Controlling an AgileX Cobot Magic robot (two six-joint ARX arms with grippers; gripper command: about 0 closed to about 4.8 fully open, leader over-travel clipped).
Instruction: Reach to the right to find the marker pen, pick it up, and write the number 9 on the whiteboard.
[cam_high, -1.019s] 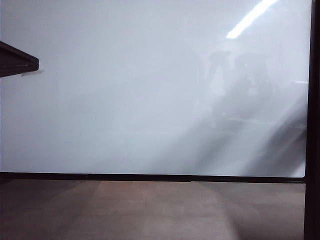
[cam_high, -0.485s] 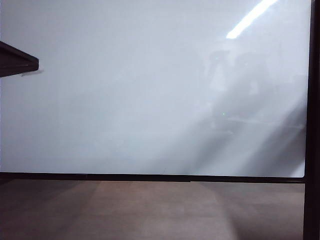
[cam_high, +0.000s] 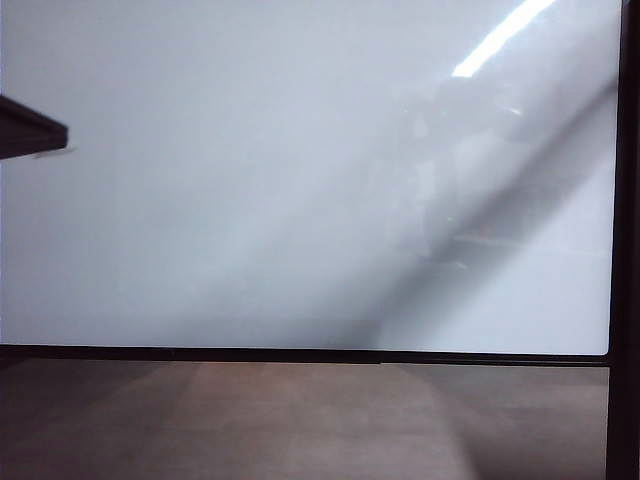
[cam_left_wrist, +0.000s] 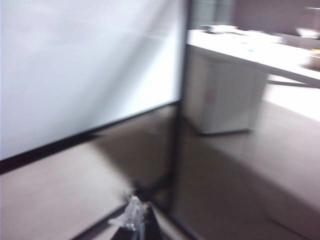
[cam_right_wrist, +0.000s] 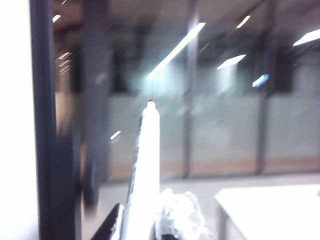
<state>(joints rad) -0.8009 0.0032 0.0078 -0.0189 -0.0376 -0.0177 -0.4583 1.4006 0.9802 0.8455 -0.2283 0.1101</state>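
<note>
Marker pen (cam_right_wrist: 144, 165), slim white rigid stick: clamped low on barrel by right gripper (cam_right_wrist: 142, 227), jaws nearly closed; long axis away from wrist, tip outward, beside black-framed glossy whiteboard (cam_high: 250, 180) (still unmarked). Likely light, slippery; grip mid-barrel. Left gripper (cam_left_wrist: 134, 220): opening indeterminable, blurred.

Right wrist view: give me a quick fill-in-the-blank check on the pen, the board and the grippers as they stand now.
1. The right gripper is shut on the ____, which sticks out away from the camera.
2. In the exterior view the whiteboard shows no ____ stroke yet.
3. The whiteboard's frame is ____ in colour.
4. The left gripper is near the whiteboard's bottom ____ corner, holding nothing visible.

Missing words: marker pen; pen; black; right
</note>
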